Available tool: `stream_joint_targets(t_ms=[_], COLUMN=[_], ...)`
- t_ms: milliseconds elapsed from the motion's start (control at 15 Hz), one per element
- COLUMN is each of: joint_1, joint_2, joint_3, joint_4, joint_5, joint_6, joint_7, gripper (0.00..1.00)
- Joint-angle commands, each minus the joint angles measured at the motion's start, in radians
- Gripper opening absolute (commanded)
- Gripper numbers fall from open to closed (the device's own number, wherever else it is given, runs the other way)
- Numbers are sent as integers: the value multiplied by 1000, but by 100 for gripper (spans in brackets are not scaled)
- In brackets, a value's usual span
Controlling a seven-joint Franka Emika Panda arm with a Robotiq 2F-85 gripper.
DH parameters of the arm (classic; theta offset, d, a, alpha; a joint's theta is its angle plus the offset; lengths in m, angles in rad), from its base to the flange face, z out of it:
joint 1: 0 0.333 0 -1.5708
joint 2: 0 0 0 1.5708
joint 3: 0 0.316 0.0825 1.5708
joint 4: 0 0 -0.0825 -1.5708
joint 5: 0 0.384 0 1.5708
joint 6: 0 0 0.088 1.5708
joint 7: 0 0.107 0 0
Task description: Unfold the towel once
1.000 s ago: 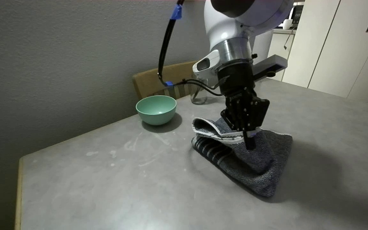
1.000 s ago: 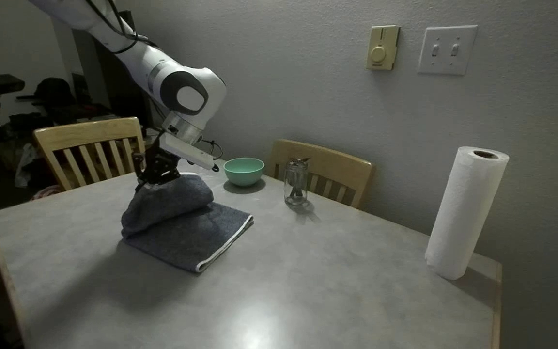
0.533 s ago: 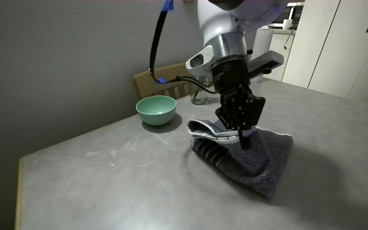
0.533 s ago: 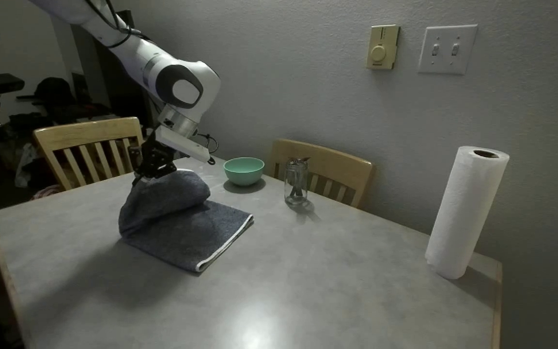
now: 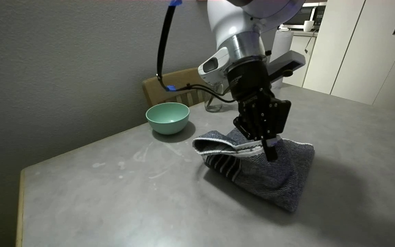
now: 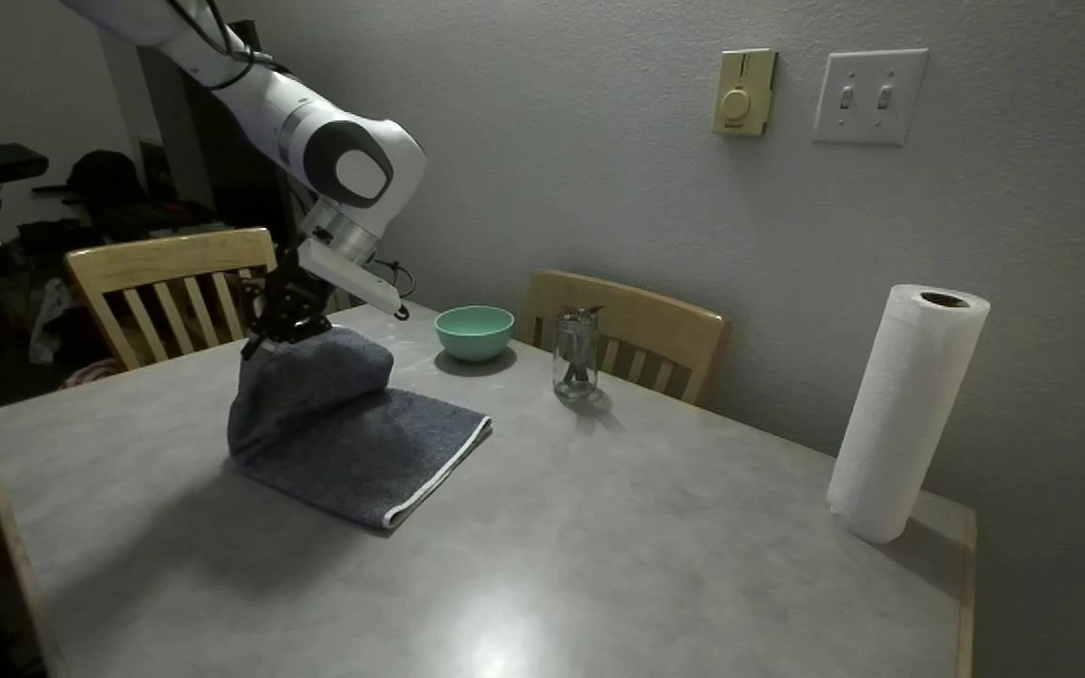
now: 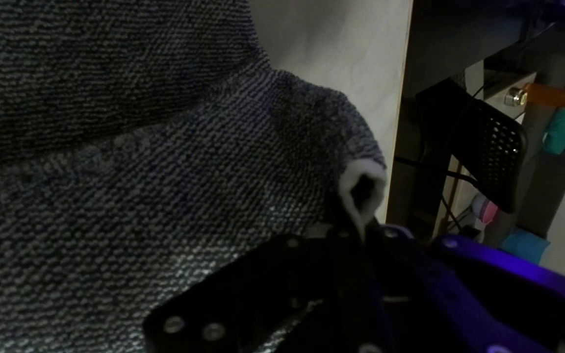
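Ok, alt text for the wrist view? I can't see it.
The gripper, at the bottom, is shut on the dark grey towel at its curled white hem. The towel fills the left; tabletop and, past its edge, dim clutter show on the right.

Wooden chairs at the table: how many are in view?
2. In an exterior view, one wooden chair stands at picture left, past the table; another wooden chair, in both exterior views, stands by the wall. Others may be hidden.
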State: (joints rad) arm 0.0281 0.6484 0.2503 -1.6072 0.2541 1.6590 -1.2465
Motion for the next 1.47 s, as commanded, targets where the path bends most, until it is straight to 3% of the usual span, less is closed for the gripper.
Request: stream_joint_targets(t_ms=[0,733,1400], joint_1=[4,20,85], joint_2=[36,120,146], joint_3=[-2,0,4], joint_4=[59,147,165], joint_5=[0,5,-1], joint_6=[-71,-136,-103], joint_7=[-24,8,153], gripper=[1,1,1])
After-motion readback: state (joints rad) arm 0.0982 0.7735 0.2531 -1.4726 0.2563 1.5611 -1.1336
